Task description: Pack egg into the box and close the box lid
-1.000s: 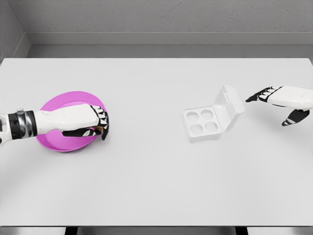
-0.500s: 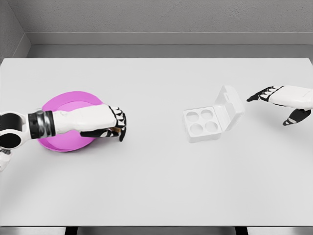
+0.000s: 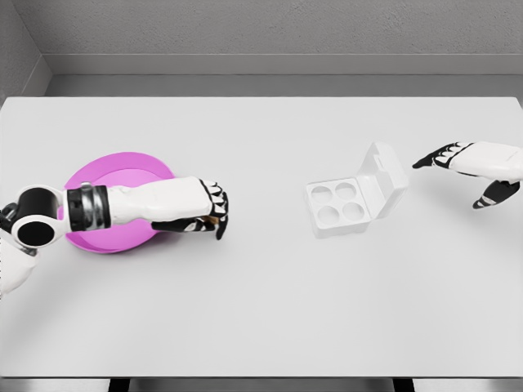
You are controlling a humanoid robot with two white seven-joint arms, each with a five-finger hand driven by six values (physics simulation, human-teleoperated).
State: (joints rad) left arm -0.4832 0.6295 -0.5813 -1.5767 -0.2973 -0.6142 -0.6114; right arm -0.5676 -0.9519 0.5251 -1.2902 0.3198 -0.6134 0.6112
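Observation:
My left hand hovers over the table just right of the pink plate, fingers curled around a brown egg of which only a sliver shows. A white egg box with four round wells sits right of centre, its lid standing open toward the right. All four wells look empty. My right hand floats to the right of the lid, fingers spread, holding nothing.
The white table spans the whole view, with a grey wall behind its far edge. The pink plate lies under my left forearm near the table's left side.
My left hand has carried the egg rightward off the pink plate, toward the box. The right hand has barely moved.

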